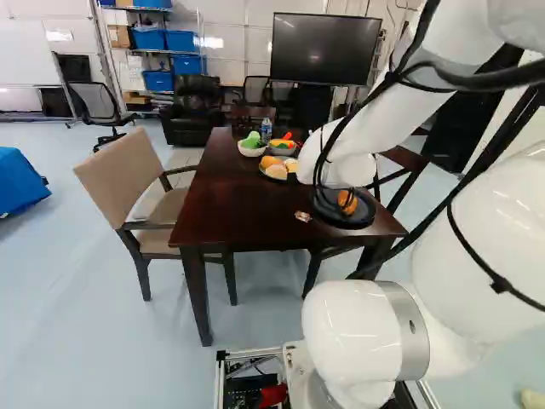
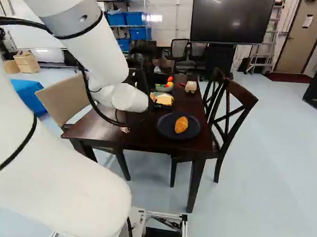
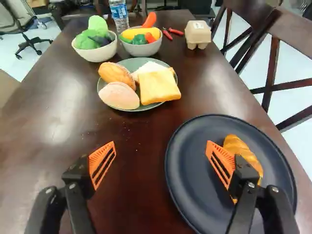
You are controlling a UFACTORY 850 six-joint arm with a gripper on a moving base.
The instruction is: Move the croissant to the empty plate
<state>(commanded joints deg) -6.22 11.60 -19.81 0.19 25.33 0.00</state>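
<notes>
On the table (image 3: 131, 156), the dark plate (image 3: 195, 165) is partly overhung by the gripper (image 3: 161, 143), its fingers spread with nothing pinched. The croissant (image 3: 245, 152), borne on that plate, is judged light and easily dented, best grasped gently across its middle.

It's bright in here: pale glare lies on the table (image 3: 63, 112), light patches shine on the wall (image 1: 228, 53) beyond it, and soft shadow dims the floor (image 1: 85, 256) underneath.
</notes>
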